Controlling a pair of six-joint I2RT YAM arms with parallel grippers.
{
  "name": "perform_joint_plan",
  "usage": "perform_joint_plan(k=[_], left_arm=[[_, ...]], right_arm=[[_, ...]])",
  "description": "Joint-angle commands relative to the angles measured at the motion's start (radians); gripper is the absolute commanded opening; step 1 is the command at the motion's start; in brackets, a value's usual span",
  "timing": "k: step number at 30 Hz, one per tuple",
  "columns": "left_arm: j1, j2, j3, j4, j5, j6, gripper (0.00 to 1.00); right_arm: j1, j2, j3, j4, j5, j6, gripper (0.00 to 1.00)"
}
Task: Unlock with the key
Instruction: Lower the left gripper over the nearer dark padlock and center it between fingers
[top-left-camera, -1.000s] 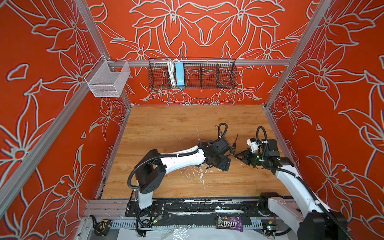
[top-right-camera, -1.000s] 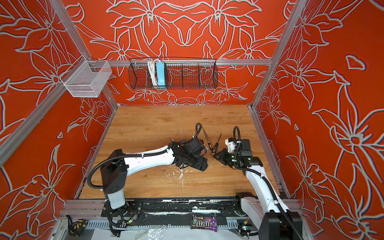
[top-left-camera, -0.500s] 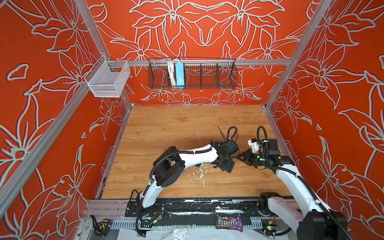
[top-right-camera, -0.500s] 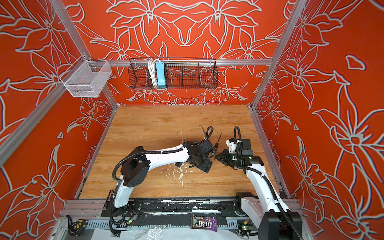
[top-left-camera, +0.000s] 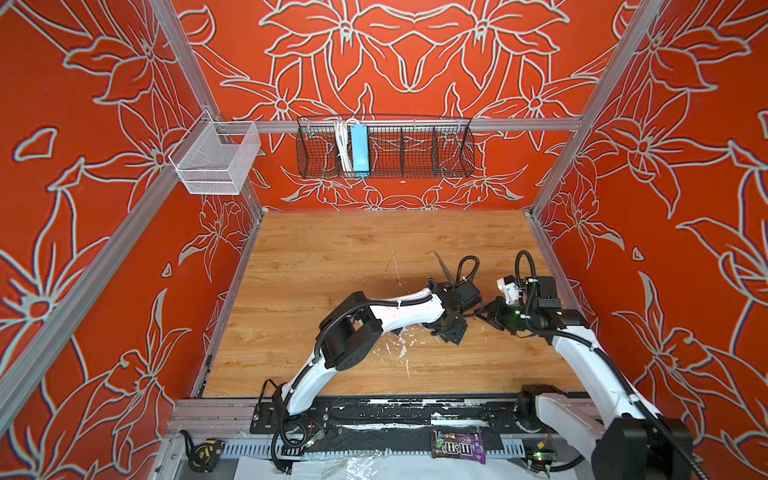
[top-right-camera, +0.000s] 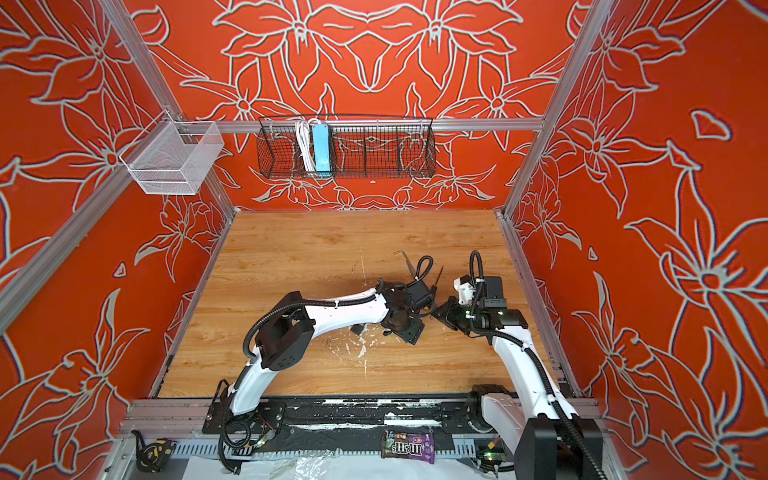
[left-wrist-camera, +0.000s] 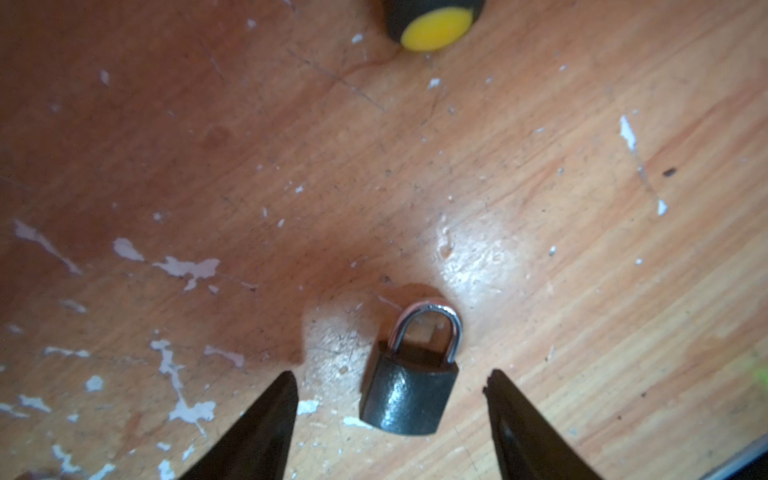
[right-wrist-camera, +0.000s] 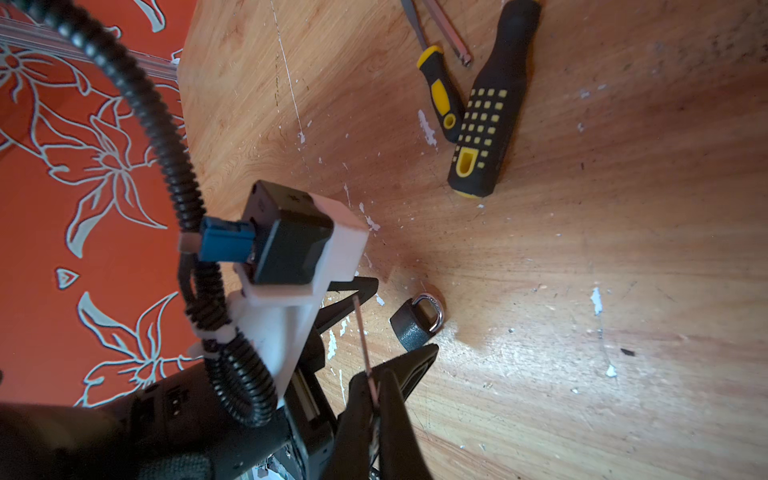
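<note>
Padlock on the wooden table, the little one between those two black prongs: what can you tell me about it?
The small dark grey metal padlock has a boxy, slightly glossy body and a curved silver shackle that looks shut. It lies flat on the scuffed wooden table, in the gap between the open fingers of the left gripper, which touch neither side of it. Only the table touches it.

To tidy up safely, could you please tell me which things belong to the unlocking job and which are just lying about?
Job: padlock, key, left pincer, right pincer.
Lying about: large screwdriver, small screwdriver, hex key, M&M's packet.
</note>
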Motion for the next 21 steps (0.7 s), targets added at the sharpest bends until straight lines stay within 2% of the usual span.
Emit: perform_joint_plan(k=[1,6,12,16,21], left_arm=[[-0.006,0.03,0.017,-0.042,-0.003,0.017,0.71],[-0.005,0.041,0.025,-0.043,0.043,0.035,0.66],[-0.006,0.064,0.048,-0.088,-0.02,0.008,0.61],[0.001,0.053,0.031,-0.12,-0.076,-0.064,0.56],[0.027,0.032,-0.001,-0.155,-0.073,-0.196,0.49]], right_arm=[[-0.005,0.006,0.022,-0.018,-0.006,-0.023,0.0],[-0.005,0.01,0.02,-0.015,-0.011,-0.03,0.0],[-0.004,0.018,0.016,-0.011,-0.024,-0.04,0.0],[-0.005,0.025,0.022,-0.013,-0.035,-0.048,0.0],[0.004,0.049,0.026,-0.01,-0.055,-0.065,0.0]])
